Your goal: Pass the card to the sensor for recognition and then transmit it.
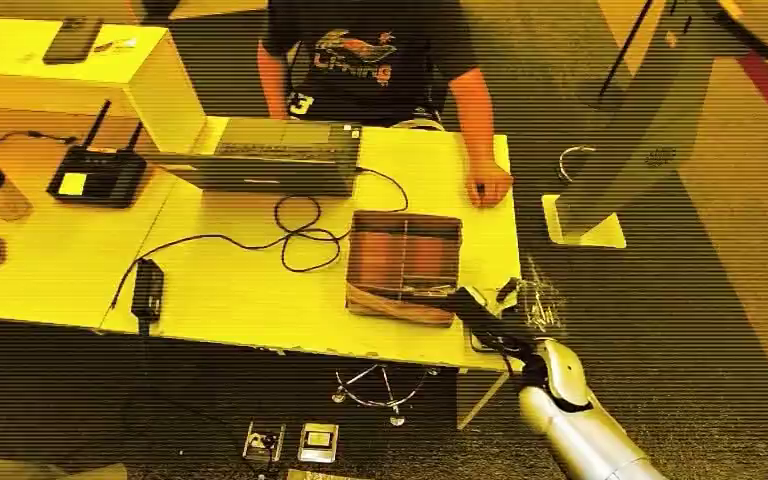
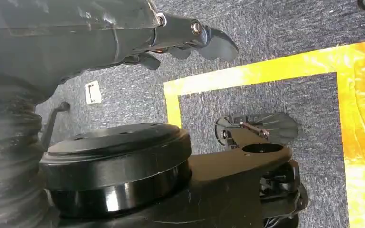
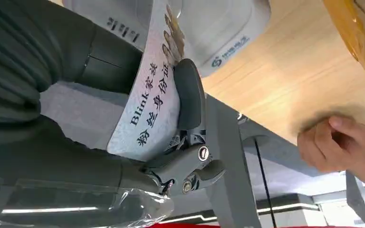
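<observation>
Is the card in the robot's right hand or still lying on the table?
In hand: the right hand pinches the card, thumb pressed on its printed face.

At lower right of the head view, a silver tubular right arm (image 1: 580,430) ends in a dark-fingered right hand (image 1: 480,315) (grey ribbed cover, silver screws at the wrist).
</observation>
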